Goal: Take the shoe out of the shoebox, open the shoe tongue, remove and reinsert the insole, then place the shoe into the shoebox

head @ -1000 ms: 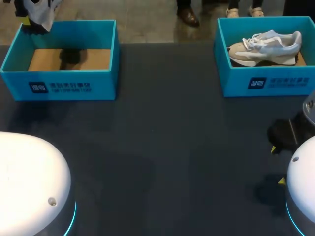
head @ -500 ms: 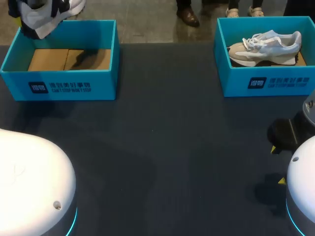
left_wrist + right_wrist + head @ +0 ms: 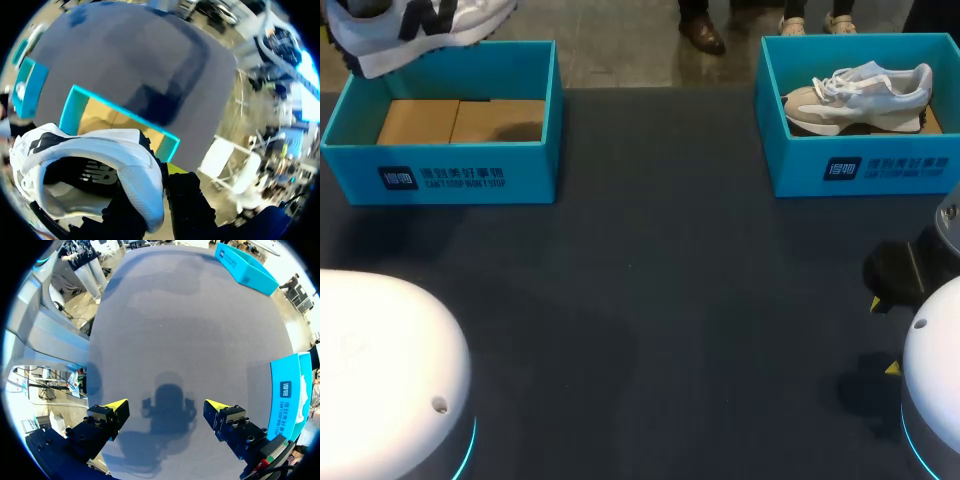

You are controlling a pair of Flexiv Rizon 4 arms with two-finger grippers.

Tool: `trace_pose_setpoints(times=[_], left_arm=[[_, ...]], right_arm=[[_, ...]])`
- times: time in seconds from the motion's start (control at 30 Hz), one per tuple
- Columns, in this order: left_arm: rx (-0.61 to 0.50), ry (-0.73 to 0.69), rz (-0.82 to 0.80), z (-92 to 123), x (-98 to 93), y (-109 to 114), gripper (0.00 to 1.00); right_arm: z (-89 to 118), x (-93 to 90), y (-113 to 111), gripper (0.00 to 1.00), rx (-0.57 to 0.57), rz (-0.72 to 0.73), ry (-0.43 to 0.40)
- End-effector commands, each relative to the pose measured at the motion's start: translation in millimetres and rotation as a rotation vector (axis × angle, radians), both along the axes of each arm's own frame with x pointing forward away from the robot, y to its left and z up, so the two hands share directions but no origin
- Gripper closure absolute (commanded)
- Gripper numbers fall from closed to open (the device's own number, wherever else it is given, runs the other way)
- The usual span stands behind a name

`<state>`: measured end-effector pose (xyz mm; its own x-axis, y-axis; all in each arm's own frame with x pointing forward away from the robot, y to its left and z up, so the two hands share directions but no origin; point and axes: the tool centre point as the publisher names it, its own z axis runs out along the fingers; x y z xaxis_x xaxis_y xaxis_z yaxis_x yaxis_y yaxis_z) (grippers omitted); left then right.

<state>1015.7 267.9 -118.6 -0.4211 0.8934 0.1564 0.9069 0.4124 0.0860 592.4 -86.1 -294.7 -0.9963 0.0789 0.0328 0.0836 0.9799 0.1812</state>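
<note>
Dim, even light lies on the dark table [image 3: 650,300]; the right gripper [image 3: 166,406] casts a soft shadow straight below (light probably overhead). The white arm shells [image 3: 380,370] glare, washed out.

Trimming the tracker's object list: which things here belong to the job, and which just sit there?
In the job: lifted shoe, held in the left jaws; left box, empty.
Just there: right box; second shoe lying in it.
</note>
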Motion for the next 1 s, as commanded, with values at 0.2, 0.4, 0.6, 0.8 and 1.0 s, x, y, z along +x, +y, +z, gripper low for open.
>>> trace_pose_setpoints(times=[0.2, 0.4, 0.6, 0.8, 1.0], left_arm=[[-0.026, -0.064, -0.147, -0.8, -10.3, 4.2, 1.00], [0.033, -0.120, -0.287, -0.4, 20.5, 14.7, 1.00], [-0.008, -0.059, -0.465, -16.4, 54.1, 30.1, 1.00], [0.002, -0.042, -0.535, -33.2, 76.1, 35.0, 1.00], [0.034, -0.035, -0.541, -45.1, 84.5, 37.5, 1.00]], right_arm=[[-0.5, -2.6, -0.2, 0.00, -0.002, -0.001, -0.005], [-0.5, -2.6, -0.2, 0.00, -0.002, -0.001, -0.005], [-0.5, -2.6, -0.2, 0.00, -0.002, -0.001, -0.005], [-0.5, -2.6, -0.2, 0.00, -0.002, -0.001, -0.005], [-0.5, -2.6, -0.2, 0.00, -0.002, -0.001, -0.005]])
